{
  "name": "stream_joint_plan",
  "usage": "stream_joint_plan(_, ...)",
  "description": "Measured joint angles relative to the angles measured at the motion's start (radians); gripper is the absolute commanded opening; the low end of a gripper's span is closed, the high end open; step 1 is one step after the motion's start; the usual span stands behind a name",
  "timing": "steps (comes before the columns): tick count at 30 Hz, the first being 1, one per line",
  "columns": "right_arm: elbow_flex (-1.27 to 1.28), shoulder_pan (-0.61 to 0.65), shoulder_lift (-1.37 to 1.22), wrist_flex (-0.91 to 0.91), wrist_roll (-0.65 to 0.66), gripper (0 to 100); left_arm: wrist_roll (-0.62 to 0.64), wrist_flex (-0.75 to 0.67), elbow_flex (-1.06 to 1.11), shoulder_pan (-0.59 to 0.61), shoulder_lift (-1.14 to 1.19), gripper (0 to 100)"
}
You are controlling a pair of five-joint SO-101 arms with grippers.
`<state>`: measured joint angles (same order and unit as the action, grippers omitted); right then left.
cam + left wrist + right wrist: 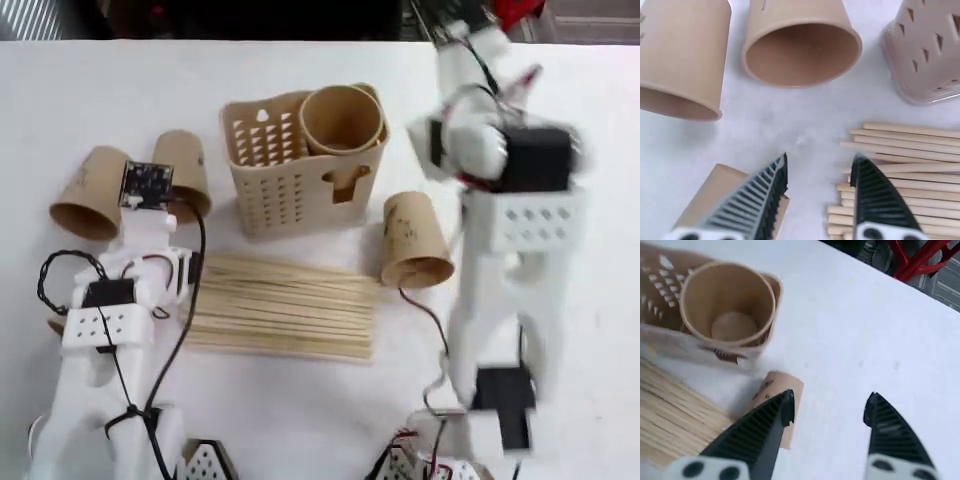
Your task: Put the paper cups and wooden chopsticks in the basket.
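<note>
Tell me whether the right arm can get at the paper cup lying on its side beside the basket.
Probably yes. The right gripper is open, close beside the fallen paper cup, and nothing lies between them. The basket and wooden chopsticks sit beyond the cup.

Both arms are rocking white plastic shells. The left arm (110,340) is wearing a little black circuit board (147,183) near its tip and trailing looping black cables (60,272). The right arm (505,270) is carrying chunky black motor blocks (535,158) and dangling a thin dark wire (428,315). Both are showing off white plates dotted with small holes. The left tool (820,160) and right tool (831,395) are sporting black ribbed fingers (875,195) on pale bases with dark screw holes.
</note>
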<state>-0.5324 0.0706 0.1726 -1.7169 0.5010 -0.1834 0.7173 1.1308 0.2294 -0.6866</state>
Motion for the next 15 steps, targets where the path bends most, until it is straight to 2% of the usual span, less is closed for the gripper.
stream_joint_plan(3,0.242,-0.017,0.166,0.031,0.155,23.7,0.000,0.000,0.000,0.000,0.000,21)
stream_joint_plan(6,0.532,-0.060,0.328,0.144,0.275,23.8,0.000,0.000,0.000,0.000,0.000,21)
stream_joint_plan(10,0.962,-0.117,0.526,0.384,0.427,31.9,0.000,0.000,0.000,0.000,0.000,21)
stream_joint_plan(13,1.275,-0.150,0.635,0.611,0.493,38.5,0.000,0.000,0.000,0.000,0.000,21)
stream_joint_plan(15,1.455,-0.150,0.692,0.740,0.523,39.0,0.000,0.000,0.000,0.000,0.000,21)
